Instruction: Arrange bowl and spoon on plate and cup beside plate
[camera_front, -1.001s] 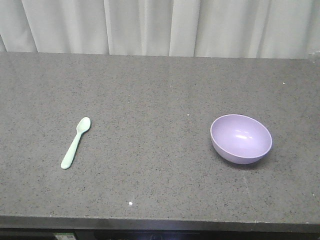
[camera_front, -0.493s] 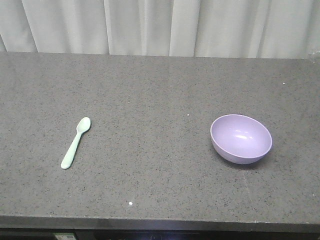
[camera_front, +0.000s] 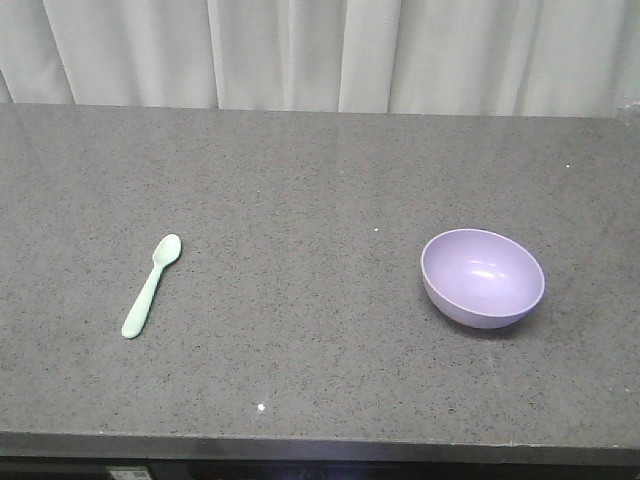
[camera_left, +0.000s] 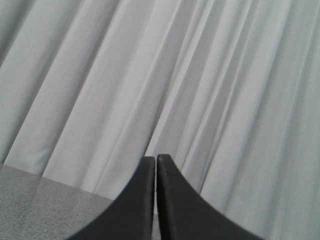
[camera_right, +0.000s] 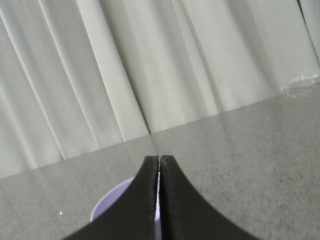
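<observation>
left gripper (camera_left: 156, 159), right gripper (camera_right: 159, 159): both closed, empty | small mint-green plastic spoon (camera_front: 152, 284): grey speckled counter (camera_front: 320, 180), left | deep lavender plastic bowl (camera_front: 482, 277): counter, right | plate, cup: unseen | risk: smooth bowl wall slips from pinch, tips

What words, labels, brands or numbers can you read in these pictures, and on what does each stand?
None can be read.
The spoon, the bowl, the table top and the curtain bear no print.
A small pale patch under the table's front edge may be a label: too small to read.
</observation>
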